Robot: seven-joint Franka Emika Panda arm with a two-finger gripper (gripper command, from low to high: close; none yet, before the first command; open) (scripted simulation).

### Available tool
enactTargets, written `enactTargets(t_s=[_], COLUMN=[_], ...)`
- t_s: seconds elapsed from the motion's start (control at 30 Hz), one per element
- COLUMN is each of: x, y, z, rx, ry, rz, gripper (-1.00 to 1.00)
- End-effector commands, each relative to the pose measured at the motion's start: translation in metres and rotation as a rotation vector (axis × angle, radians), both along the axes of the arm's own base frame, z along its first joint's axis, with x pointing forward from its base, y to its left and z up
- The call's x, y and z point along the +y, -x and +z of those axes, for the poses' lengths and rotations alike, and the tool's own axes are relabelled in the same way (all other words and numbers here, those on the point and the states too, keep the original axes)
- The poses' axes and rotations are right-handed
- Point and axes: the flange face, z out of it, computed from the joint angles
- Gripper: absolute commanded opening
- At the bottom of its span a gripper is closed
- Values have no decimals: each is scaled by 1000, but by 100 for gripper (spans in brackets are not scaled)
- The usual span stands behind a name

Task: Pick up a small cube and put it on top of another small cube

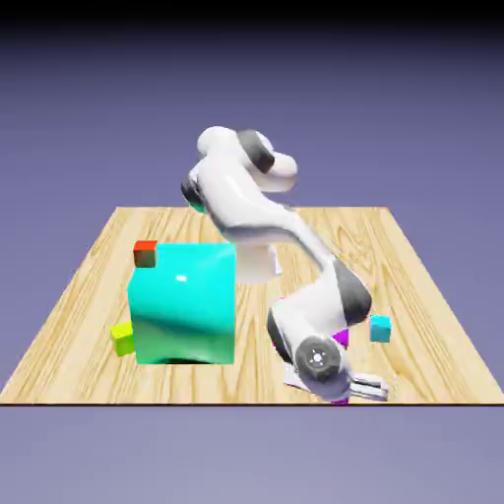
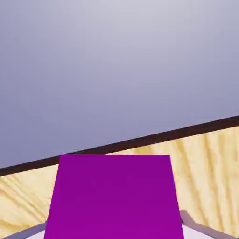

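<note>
Yon exterior view faces the table from above; the hand view looks close.

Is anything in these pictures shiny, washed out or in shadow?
Exterior view: small white glint on the big teal cube, its lower front darker; the arm is so bright that its white parts lose detail. Hand view: backdrop palest at the top, and the magenta cube looks evenly coloured, without glare.

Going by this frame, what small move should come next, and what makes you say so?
Probably a short lift straight up before any sideways travel. The hand is closed on the magenta cube, which fills the space between the fingertips, and it sits low near the edge of the table. Which small cube should receive it isn't settled here.
</note>
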Motion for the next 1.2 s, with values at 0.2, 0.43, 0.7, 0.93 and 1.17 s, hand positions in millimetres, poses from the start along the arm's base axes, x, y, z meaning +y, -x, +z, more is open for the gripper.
enactTargets(t_s=[0.2,0.43,0.7,0.93,1.17], x=[-171,-338,-465,-487,-481], y=[21,83,193,261,263], z=[-6,13,45,46,36], rx=[14,4,28,72,72], ry=[40,58,21,-63,-63], rz=[-158,-363,-669,-904,-904], gripper=[-100,-100,-100,-100,100])
